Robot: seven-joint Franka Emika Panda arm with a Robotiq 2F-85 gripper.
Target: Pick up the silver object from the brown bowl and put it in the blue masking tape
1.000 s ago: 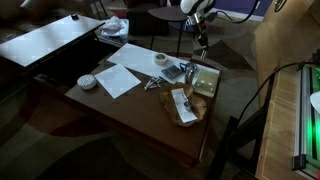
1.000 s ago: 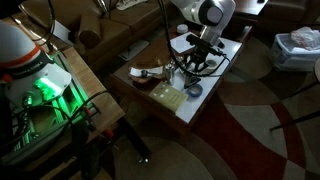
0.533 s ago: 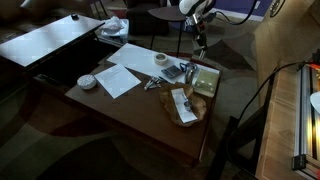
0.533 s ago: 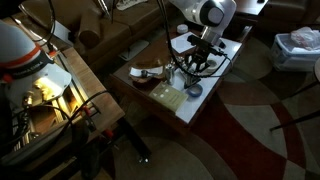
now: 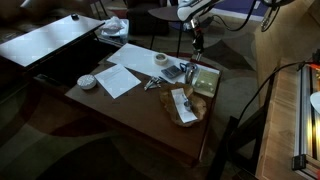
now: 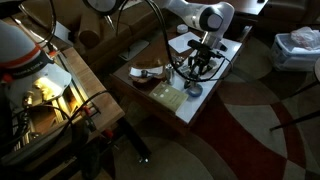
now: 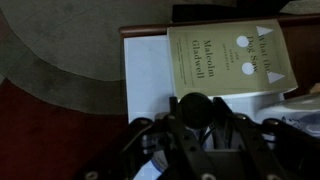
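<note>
Shallow round orange-brown bowl [image 5: 195, 116] with a lighter rim sits on the wooden tabletop [image 5: 130, 110]. The pale elongated silver object [image 5: 182, 100] lies inside it, too small for detail. The pincer [image 5: 197, 45] hangs above the tabletop near 1 flat greenish book [image 7: 225, 60], apart from the bowl. It is partly open. In the wrist view the book has a matte cover. The pincer body is dark and blurred there, with the fingertips in view.

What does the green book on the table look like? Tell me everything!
The flat olive-green book lies closed, cover up, on the table. Dark lettering, sideways in the wrist view, reads Malcolm Gladwell, with small white triangles by one edge. In an exterior view the round orange-brown bowl sits beside it. Nothing rests on it; the gripper hangs above, apart.
</note>
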